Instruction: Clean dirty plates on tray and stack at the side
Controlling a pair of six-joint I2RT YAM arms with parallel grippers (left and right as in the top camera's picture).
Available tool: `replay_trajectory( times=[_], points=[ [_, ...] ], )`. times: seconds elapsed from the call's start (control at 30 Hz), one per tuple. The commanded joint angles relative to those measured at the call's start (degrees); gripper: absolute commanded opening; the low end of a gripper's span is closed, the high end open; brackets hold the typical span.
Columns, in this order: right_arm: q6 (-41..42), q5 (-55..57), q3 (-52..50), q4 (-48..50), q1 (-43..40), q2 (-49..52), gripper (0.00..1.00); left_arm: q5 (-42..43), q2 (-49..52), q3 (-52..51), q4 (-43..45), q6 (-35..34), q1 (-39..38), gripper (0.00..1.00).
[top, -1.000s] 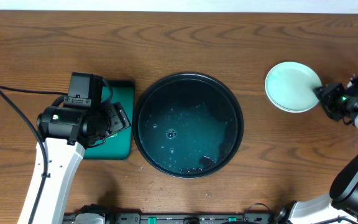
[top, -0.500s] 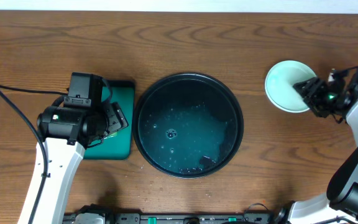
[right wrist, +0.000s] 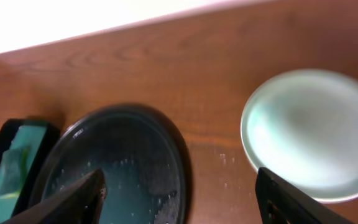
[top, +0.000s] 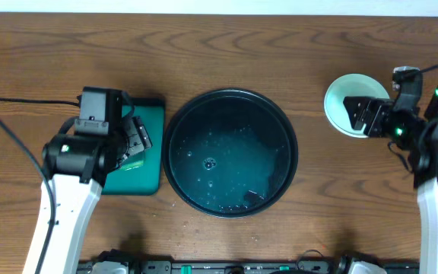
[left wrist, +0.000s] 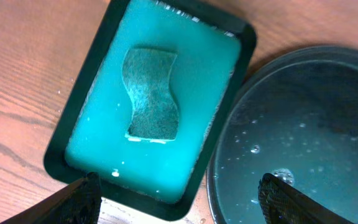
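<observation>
The black tray point(top: 230, 152) sits mid-table, wet, with no plates on it; it also shows in the left wrist view point(left wrist: 303, 137) and the right wrist view point(right wrist: 123, 168). A stack of pale mint-green plates point(top: 342, 100) lies at the right, also in the right wrist view point(right wrist: 309, 134). How many plates are stacked I cannot tell. My right gripper point(top: 358, 113) is open and empty, above the stack's right part. My left gripper point(top: 137, 141) is open and empty over the teal-green tray point(top: 147, 152). Its fingertips point(left wrist: 82, 198) straddle that tray's corner and the black tray's rim.
The rectangular teal-green tray point(left wrist: 154, 99) holds foamy liquid and a green sponge point(left wrist: 151, 93), just left of the black tray. A black cable point(top: 21, 106) trails from the left arm. Bare wooden table lies all round.
My right gripper has moved left and up over the plate stack, and the right arm has swung in. The left arm shifted slightly up; its cable moved left.
</observation>
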Motion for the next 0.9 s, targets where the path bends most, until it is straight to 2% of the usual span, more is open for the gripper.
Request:
replay_trajectory(
  times=[0.0,0.13,0.17,0.43,0.63,0.87],
  points=[
    [-3.5,11.4,0.2,-0.7,3.9,-11.0,0.8,0.4,-9.3,0.1,0.2,2.8,-1.4,0.81],
    [-3.5,12.9,0.2,-0.6,4.4,-18.2,0.89,0.4,-20.5,0.1,0.1,5.5,-3.9,0.81],
    [-3.5,13.1,0.2,-0.6,4.4,-19.3,0.99,0.4,-23.3,0.1,0.0,5.8,-4.5,0.81],
    [-3.4,15.6,0.2,-1.3,4.3,-21.5,0.99,0.1,-41.8,0.1,-0.4,7.0,-5.8,0.81],
    [-3.4,15.6,0.2,-3.4,4.3,-20.7,0.99,0.2,-44.1,0.0,-1.8,7.0,-5.8,0.81],
    [-3.4,15.6,0.2,-10.4,4.3,-20.6,0.99,0.2,-44.1,-0.2,-1.8,7.0,-5.8,0.81]
  ],
)
